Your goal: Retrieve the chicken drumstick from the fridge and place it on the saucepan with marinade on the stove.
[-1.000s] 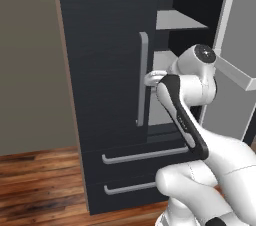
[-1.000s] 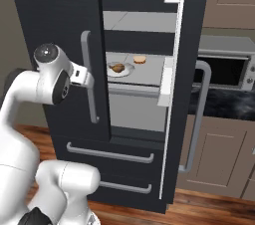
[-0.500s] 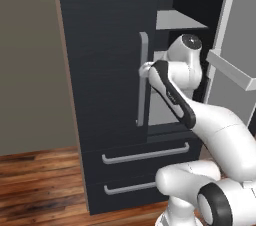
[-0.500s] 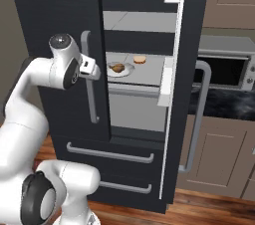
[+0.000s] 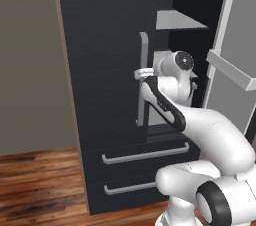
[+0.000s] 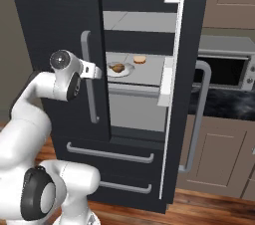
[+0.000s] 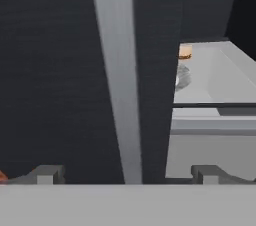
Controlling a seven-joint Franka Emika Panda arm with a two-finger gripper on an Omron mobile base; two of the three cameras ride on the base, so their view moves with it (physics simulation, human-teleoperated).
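Gripper (image 7: 125, 174) jaws spread wide, holding nothing, close before the grey handle (image 7: 117, 80) of the shut left fridge (image 6: 55, 30) door. Beyond, past the open right door (image 6: 174, 94), the drumstick (image 6: 117, 67) lies on a plate (image 6: 127, 72) on a shelf, a bun (image 6: 139, 59) behind it.

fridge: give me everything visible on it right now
The fridge is tall and matte black, with grey vertical bar handles and two lower drawers bearing horizontal grey bars. Its right door is swung open, showing grey shelves; one shelf holds a white plate with a brownish item and a small tan bun behind it. The left door is closed. The open gripper hovers by its handle.
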